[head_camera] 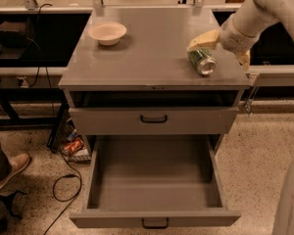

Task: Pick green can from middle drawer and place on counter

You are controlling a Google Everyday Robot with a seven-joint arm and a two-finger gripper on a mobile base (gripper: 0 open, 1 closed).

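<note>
The green can [202,61] lies on its side on the grey counter [152,53], near the right front corner, its silver end facing the front. My gripper [224,50] is open just behind and to the right of the can. One yellowish finger [204,40] is above the can and the other [244,58] is at the counter's right edge; neither grips the can. The middle drawer [154,180] is pulled out below, and its grey floor is bare.
A cream bowl [108,32] stands at the counter's back left. A closed drawer front with a black handle [153,118] sits above the open drawer. A person's shoe [10,168], cables and an orange item [73,146] lie on the floor at left.
</note>
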